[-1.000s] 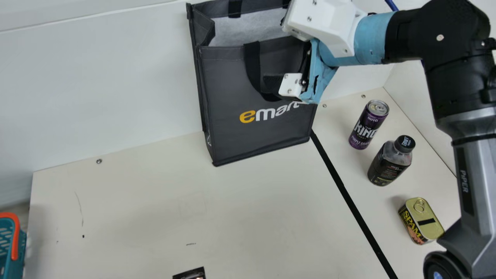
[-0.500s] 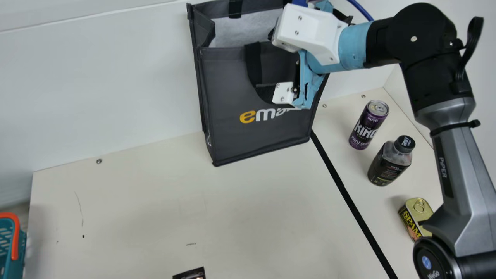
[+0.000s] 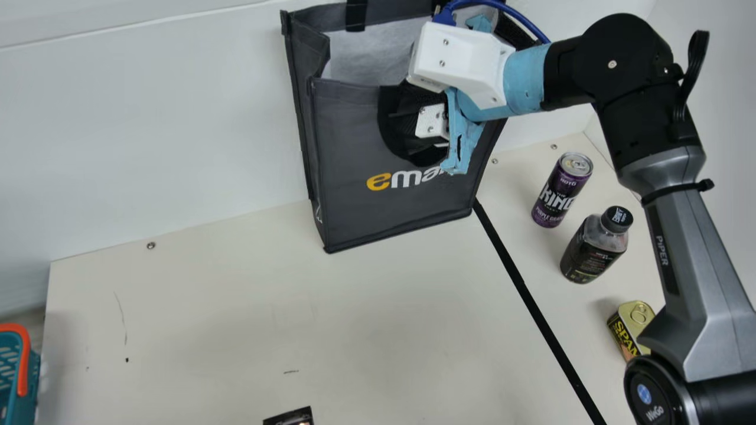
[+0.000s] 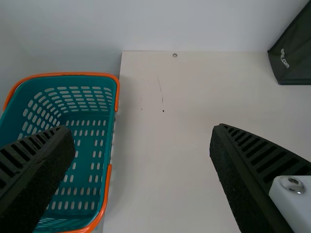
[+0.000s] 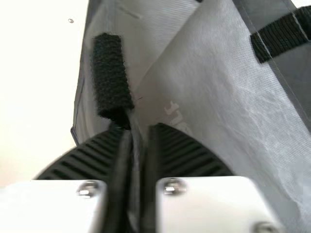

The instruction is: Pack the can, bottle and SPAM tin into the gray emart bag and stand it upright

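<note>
The right end effector point(image 5: 141, 130) pinched the emart bag point(image 3: 348, 136), likely floppy, sensibly by its rim point(image 3: 349, 83). The left one point(image 4: 143, 130) gaped empty.

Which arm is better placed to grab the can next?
Right, I'd say: the can stands on that side, the left gripper off by the basket. The right gripper would first have to release the bag.

pale walls point(image 3: 147, 118) border a cream table point(image 3: 207, 307); a black stripe point(image 3: 520, 283) crosses it.
</note>
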`<control>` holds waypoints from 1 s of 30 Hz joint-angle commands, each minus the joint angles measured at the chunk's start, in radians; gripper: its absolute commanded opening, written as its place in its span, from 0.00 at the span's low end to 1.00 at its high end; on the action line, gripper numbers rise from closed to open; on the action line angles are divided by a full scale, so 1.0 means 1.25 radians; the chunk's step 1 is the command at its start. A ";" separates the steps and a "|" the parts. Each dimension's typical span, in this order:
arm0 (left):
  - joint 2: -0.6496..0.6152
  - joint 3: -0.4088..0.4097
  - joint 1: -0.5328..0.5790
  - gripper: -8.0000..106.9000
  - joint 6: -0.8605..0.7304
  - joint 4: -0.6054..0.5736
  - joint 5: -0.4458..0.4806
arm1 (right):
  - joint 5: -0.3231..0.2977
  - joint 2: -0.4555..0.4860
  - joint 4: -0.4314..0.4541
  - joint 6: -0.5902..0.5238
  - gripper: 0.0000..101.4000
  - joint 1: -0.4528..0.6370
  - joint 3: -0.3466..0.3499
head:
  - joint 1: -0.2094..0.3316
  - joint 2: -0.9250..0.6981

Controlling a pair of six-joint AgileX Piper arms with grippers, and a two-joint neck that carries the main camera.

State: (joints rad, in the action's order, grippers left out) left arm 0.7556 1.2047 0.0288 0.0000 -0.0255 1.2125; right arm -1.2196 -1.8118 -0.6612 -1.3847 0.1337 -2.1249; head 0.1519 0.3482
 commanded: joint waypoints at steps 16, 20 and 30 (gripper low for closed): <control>0.000 0.000 0.000 0.85 0.000 0.000 0.000 | 0.000 0.029 0.010 0.020 0.00 -0.013 0.006 | 0.018 0.001; 0.000 0.000 0.000 0.85 0.000 0.000 0.000 | 0.000 0.044 0.016 0.032 0.00 -0.020 0.004 | 0.018 0.001; 0.000 0.000 0.000 0.85 0.000 0.000 0.000 | 0.000 0.093 0.036 0.059 0.00 -0.043 0.003 | 0.018 0.001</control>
State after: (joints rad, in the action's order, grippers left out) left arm 0.7556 1.2047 0.0288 0.0000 -0.0255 1.2125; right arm -1.2219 -1.6985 -0.6167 -1.3145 0.0812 -2.1206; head 0.1519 0.3482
